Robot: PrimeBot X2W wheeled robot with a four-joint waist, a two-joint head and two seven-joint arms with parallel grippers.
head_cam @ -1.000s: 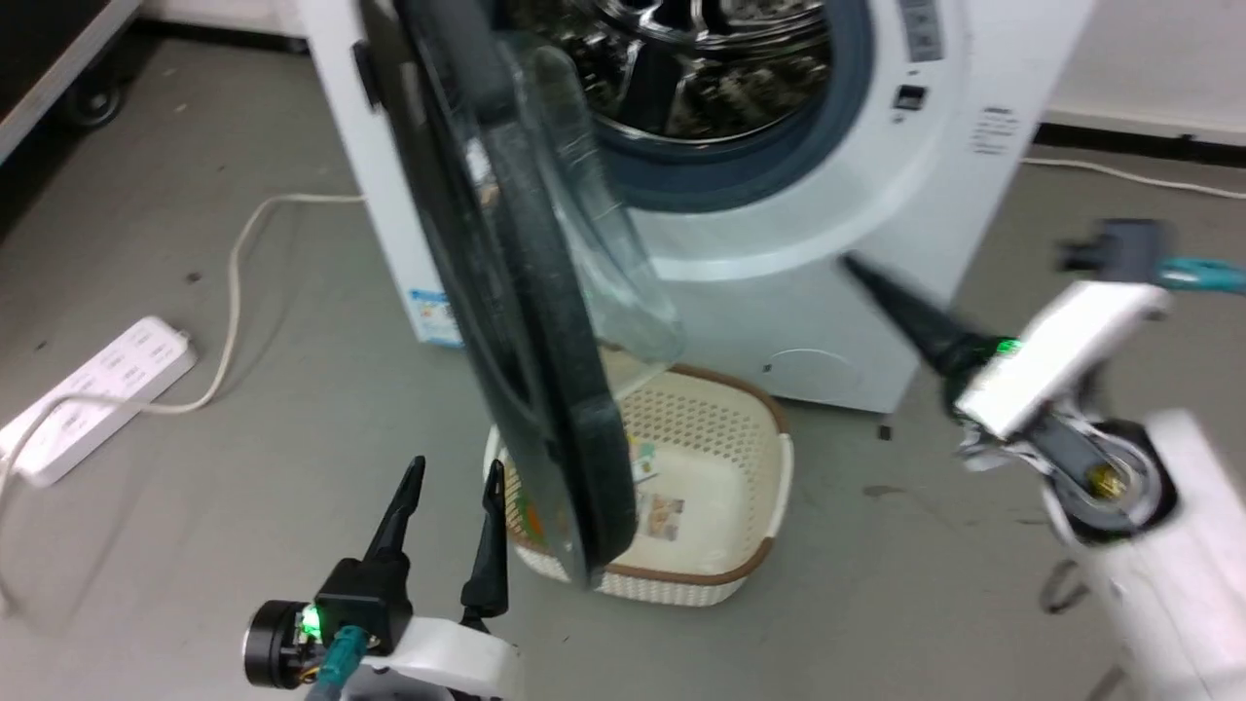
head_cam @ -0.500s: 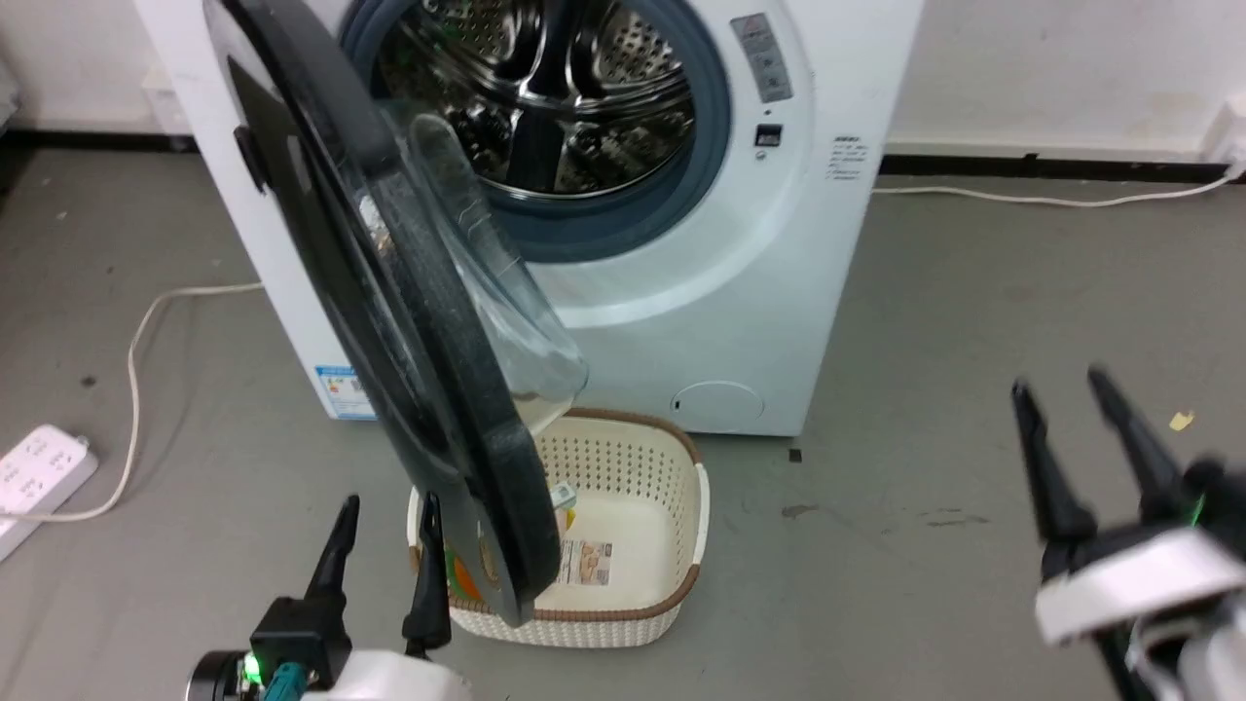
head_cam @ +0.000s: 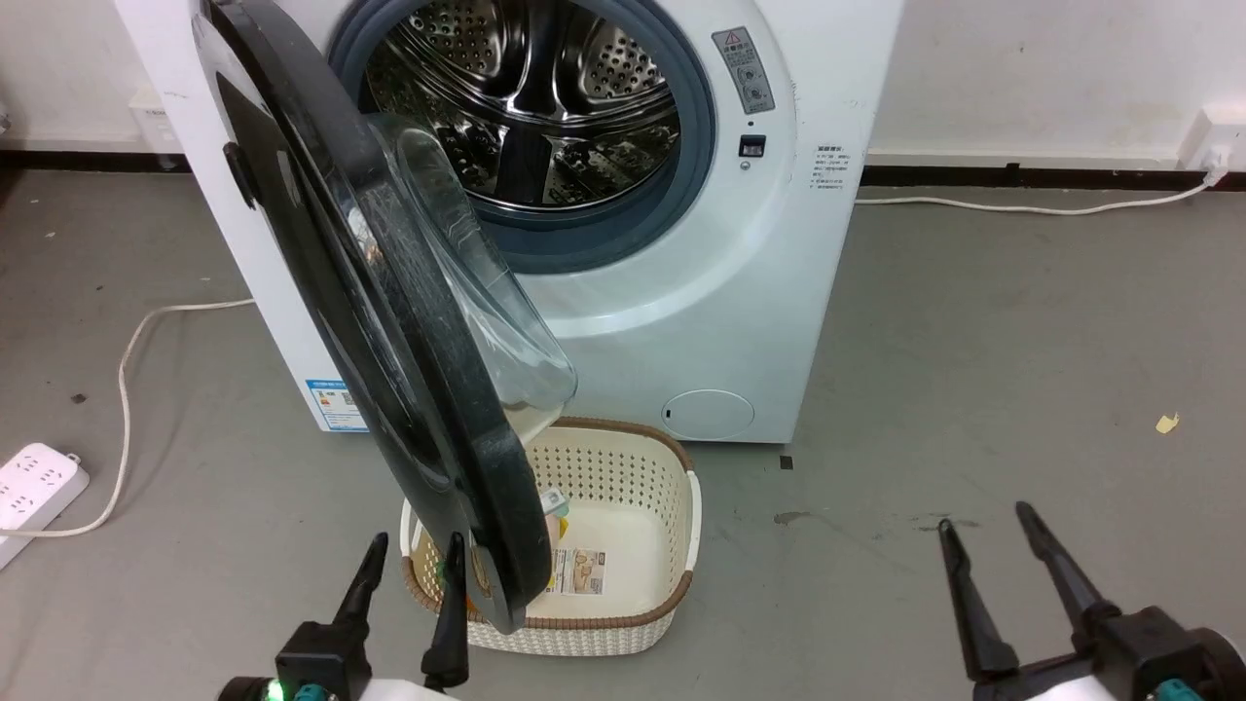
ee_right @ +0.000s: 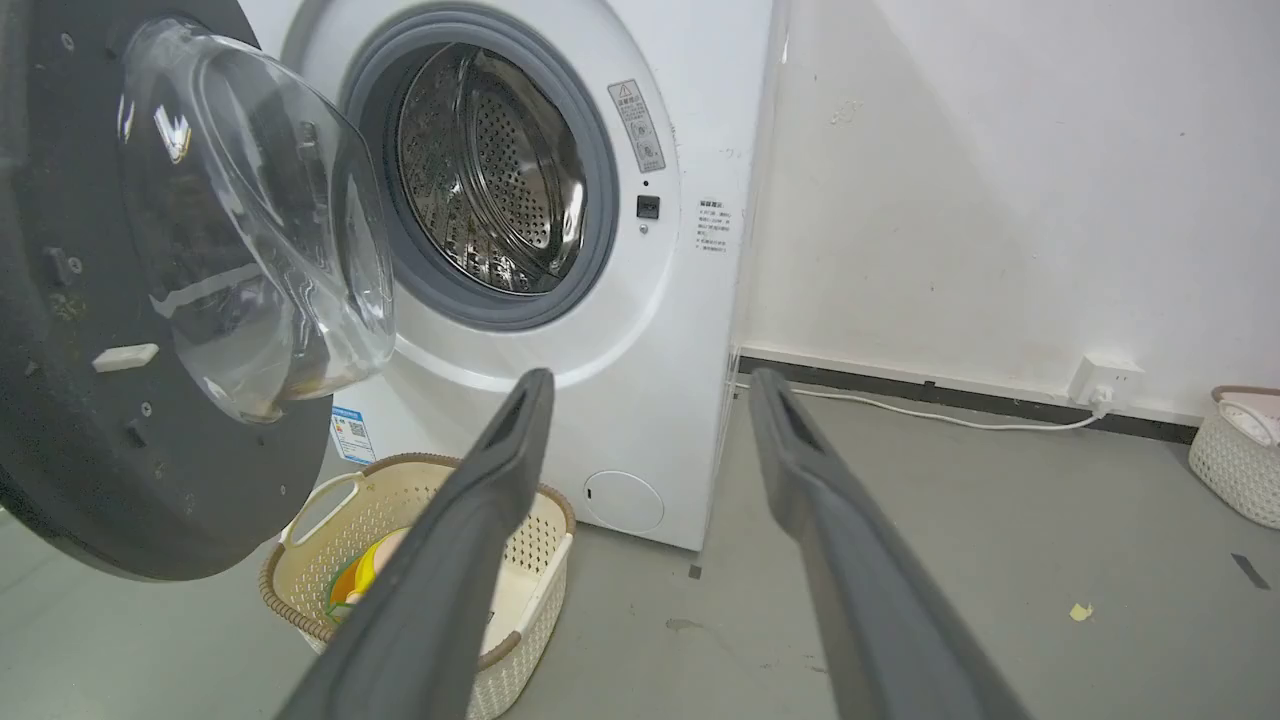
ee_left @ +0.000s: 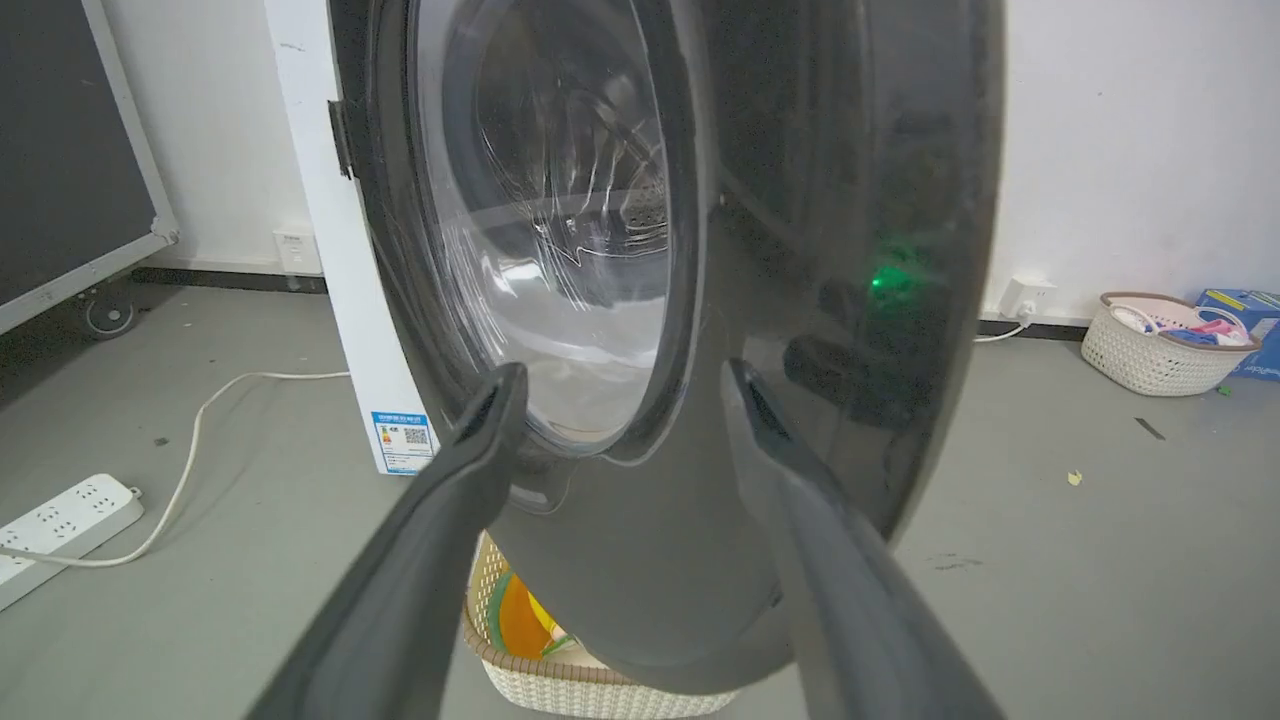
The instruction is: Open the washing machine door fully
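Note:
The washing machine [head_cam: 740, 292] [ee_right: 660, 330] is a white front-loader with its steel drum exposed. The washing machine door [head_cam: 389, 321] [ee_left: 820, 250] [ee_right: 100, 420], black-rimmed with a bulging clear glass bowl, hangs swung out from the left hinge, edge-on toward me. My left gripper [head_cam: 409, 574] [ee_left: 620, 390] stands open at the lower left, its fingers just before the door's bottom rim, with nothing between them. Low at the right, my right gripper [head_cam: 983, 531] [ee_right: 650, 385] is open and empty, well away from the machine.
A cream perforated basket [head_cam: 672, 487] [ee_right: 300, 520] with a few items sits on the floor under the door. A white power strip [head_cam: 34, 487] and cable lie at the left. Another basket [ee_left: 1160, 345] stands by the right wall.
The head camera has tilted up and pulled back, showing more of the machine. My right arm has dropped from mid-right to the lower right corner, fingers now pointing up. The door keeps its angle.

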